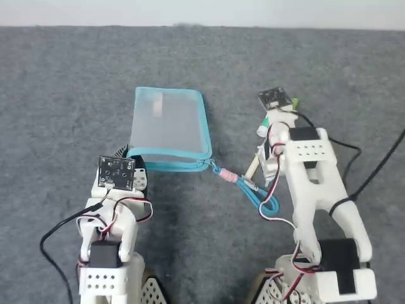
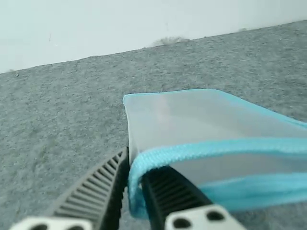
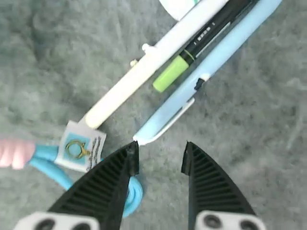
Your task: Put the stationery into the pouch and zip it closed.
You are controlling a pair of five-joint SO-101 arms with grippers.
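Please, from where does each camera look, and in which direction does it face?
High view: fixed above the table, looking down; the left arm and right arm both show.
Left wrist view: on the left arm, looking low across the table at the pouch; its jaws pinch the pouch's blue edge.
Right wrist view: on the right arm, looking down at the pens; its jaws stand open above them.
Shared: the high and left wrist views share the pouch; the high and right wrist views share the blue cord.
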